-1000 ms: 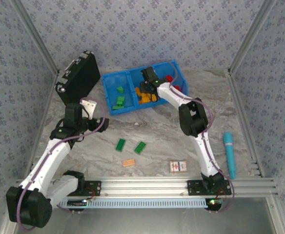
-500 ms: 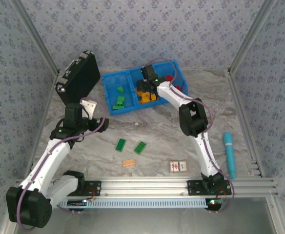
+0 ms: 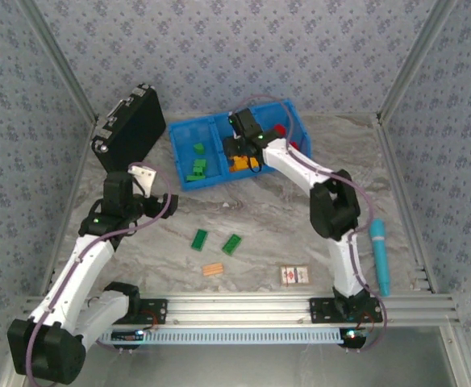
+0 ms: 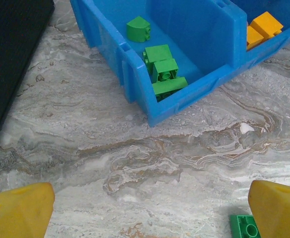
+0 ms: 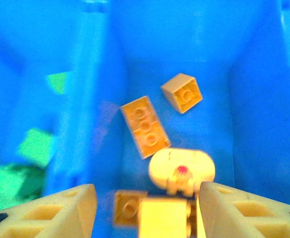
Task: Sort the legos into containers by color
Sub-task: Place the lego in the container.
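The blue containers (image 3: 219,129) stand at the back of the table. Green legos (image 3: 197,168) lie in the left bin, orange-yellow ones (image 3: 240,166) in the middle bin and red ones (image 3: 280,129) in the right bin. My right gripper (image 3: 237,147) hovers over the middle bin, open (image 5: 145,210). Several orange-yellow legos (image 5: 146,126) lie below it, one (image 5: 162,218) between the fingers with a gap on the left side. Two green legos (image 3: 199,239) (image 3: 232,243) lie on the table. My left gripper (image 3: 148,187) is open (image 4: 147,213) above bare table, one green lego (image 4: 244,227) by its right finger.
A black hard case (image 3: 131,129) stands closed at the back left, next to the tray. A tan ridged piece (image 3: 212,269) and a white red-printed card (image 3: 295,275) lie near the front rail. A teal pen-like tool (image 3: 378,254) lies at the right.
The right arm's elbow has swung to the right while its gripper stayed over the middle bin, shifting slightly. The left arm has barely moved.
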### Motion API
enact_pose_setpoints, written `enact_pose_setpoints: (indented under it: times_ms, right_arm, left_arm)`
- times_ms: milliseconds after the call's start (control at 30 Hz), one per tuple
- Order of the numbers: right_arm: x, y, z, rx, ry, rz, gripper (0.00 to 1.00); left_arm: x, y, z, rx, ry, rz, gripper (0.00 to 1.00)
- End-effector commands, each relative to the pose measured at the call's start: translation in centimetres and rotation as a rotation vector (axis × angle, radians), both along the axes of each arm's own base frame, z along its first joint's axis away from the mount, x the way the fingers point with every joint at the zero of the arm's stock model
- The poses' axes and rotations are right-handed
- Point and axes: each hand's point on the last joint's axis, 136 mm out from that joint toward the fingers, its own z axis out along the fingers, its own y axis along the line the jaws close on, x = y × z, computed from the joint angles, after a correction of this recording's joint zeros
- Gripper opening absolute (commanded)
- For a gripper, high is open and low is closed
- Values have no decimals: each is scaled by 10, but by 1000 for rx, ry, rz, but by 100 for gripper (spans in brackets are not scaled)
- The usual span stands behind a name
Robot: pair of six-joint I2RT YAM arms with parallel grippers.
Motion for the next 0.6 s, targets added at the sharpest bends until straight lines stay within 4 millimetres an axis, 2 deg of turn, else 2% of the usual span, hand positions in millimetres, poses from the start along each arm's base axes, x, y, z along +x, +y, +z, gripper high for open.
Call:
enact_pose_setpoints:
  times_ms: [0, 100, 333, 433, 567]
  right_arm:
    - [-41, -12, 33, -33, -24, 13, 54]
    - [-79, -17, 24, -16, 49, -18, 49]
    - [-160, -15, -17, 158, 248, -201, 49]
    - [-185, -14, -40, 207, 330, -304, 49]
    - [-205, -4, -69, 232, 446, -361, 54]
  left_arm:
    - [3, 1, 14, -19, -37, 21, 100]
    - [3, 1, 14, -19, -24, 27, 100]
    - [3, 1, 12, -25, -18, 28, 100]
    - [1, -1, 14, -38, -20, 21, 100]
    - [-2, -3, 21, -55, -43, 15, 100]
